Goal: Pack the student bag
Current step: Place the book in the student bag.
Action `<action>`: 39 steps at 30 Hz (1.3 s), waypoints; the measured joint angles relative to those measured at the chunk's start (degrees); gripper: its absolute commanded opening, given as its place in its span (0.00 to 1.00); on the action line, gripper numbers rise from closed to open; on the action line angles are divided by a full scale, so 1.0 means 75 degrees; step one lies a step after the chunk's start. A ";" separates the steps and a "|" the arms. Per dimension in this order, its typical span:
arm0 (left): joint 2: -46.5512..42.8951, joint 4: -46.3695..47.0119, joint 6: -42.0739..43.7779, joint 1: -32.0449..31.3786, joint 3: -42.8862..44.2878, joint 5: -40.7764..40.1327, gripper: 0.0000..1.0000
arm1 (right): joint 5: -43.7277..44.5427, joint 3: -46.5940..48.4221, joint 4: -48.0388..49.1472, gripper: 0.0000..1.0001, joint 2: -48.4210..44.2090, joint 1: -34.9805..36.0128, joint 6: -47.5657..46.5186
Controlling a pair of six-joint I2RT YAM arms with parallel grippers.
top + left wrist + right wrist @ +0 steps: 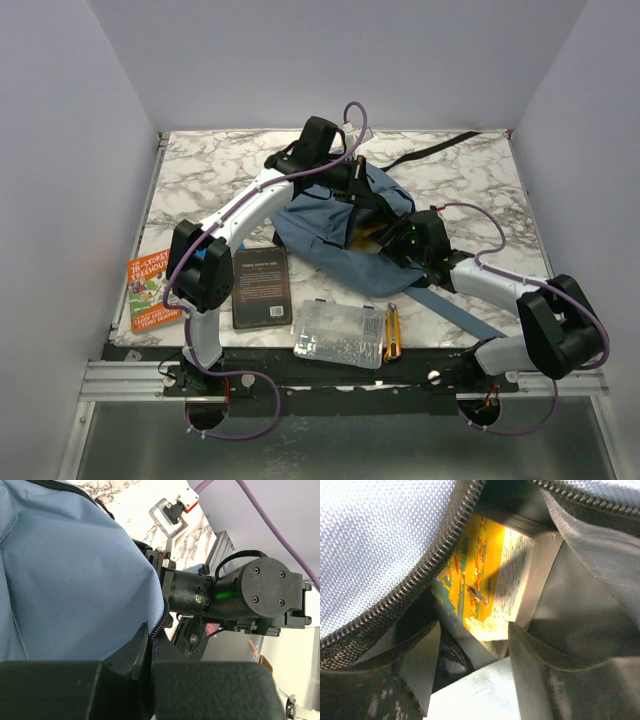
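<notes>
Student bag, big blue-grey fabric backpack (310, 235): L gripper (151, 642) is clamping its zip rim; I'm planning on backing R gripper (475, 630), jaws apart, straight off yellow paperback (485, 570).

Counter (210, 170): white marble pattern with grey veining, matte finish, spanning the enclosure from left to right.

Left wall (60, 200), far wall (330, 60) and right wall (590, 150): plain pale lavender-grey panels, unmarked, closing the counter in on three sides.

Near edge: an aluminium rail (130, 378) runs left to right, with a dull grey metal sheet (350, 450) lying below it.

Light: even and diffuse from above, with soft shadows on the counter.
</notes>
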 measured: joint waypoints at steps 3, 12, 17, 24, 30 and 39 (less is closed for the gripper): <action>-0.0003 0.0047 -0.0038 -0.0017 0.0000 0.0041 0.00 | 0.0017 -0.0003 0.0172 0.48 0.0093 0.0000 -0.0017; 0.0020 0.0087 -0.0038 -0.0082 -0.0003 0.0070 0.00 | 0.0157 0.0254 0.1300 0.61 0.1247 0.0143 0.0076; 0.0044 0.0119 -0.0041 -0.0096 -0.0032 0.0076 0.00 | 0.0484 0.0201 0.0600 0.63 0.0650 0.0192 -0.0122; 0.0102 0.0169 -0.0041 -0.0105 -0.0044 0.0114 0.00 | 0.0618 -0.0778 0.0842 0.56 0.0178 0.0192 -0.0391; 0.0152 0.0198 -0.0041 -0.0195 -0.0146 0.0175 0.00 | 0.0105 -0.0117 0.2812 0.37 0.2060 0.0192 -0.0662; 0.0152 0.0169 -0.0038 -0.0175 -0.0286 0.0216 0.27 | -0.0551 -0.0070 0.4607 0.49 0.2468 0.0085 -0.0274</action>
